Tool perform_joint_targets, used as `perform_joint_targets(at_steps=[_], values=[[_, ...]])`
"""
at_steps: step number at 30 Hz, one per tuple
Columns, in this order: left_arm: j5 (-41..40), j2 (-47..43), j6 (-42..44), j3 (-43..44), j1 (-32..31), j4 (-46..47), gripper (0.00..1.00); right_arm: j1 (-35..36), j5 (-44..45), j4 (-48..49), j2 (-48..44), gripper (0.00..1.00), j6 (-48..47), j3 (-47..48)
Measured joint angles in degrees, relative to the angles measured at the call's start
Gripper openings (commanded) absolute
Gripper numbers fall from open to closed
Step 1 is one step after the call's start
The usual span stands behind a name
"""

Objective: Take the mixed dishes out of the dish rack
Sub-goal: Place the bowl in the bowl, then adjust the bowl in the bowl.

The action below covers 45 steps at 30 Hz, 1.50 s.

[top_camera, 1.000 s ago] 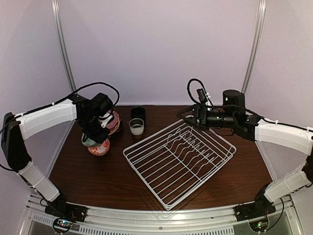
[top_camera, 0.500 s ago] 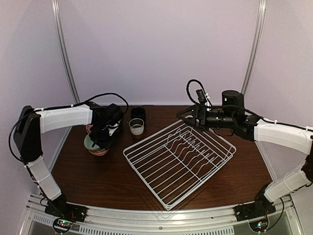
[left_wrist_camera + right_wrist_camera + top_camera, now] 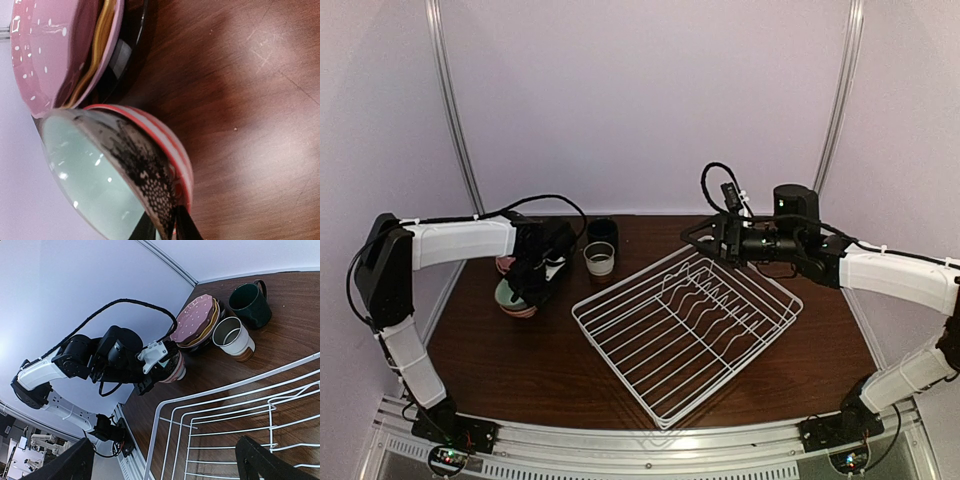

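Since the pale green bowl (image 3: 85,180) sits nested in the red-and-white patterned bowl (image 3: 172,150) at far left, its rim runs between my left gripper's (image 3: 165,227) 2 fingers; pinching or just clear, I cannot tell. My right gripper (image 3: 165,455) hangs spread over the dish rack (image 3: 685,325), well apart.

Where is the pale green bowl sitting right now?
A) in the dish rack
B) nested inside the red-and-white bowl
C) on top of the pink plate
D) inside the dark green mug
B: the left wrist view shows the pale green bowl seated inside the red-and-white bowl.
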Motion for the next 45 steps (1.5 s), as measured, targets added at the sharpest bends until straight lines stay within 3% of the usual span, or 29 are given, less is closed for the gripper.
perform_joint_targets(at_steps=[15, 18, 20, 21, 33, 45], values=[[-2.1, -0.1, 0.5, 3.3, -1.4, -1.0, 0.46, 0.0, 0.0, 0.0, 0.1, 1.0, 0.0, 0.0], [-1.9, -1.1, 0.5, 4.3, -1.9, -1.3, 0.7, 0.0, 0.0, -0.2, 0.1, 1.0, -0.1, 0.0], [-1.5, -2.4, 1.1, 4.7, -2.2, -1.2, 0.94, 0.0, 0.0, -0.7, 0.1, 1.0, -0.5, 0.0], [-1.2, -3.3, 1.1, 4.7, -2.2, -1.1, 0.97, 0.0, 0.0, -1.2, 0.1, 1.0, -0.9, 0.0], [1.3, -13.6, 1.1, 9.4, -1.8, 4.9, 0.97, -1.8, 0.5, -4.8, -3.4, 1.0, -6.9, 0.0], [18.4, -25.0, -3.5, 6.6, 7.1, 22.6, 0.97, -12.3, 3.4, -6.2, -10.7, 1.0, -10.7, -1.8]])
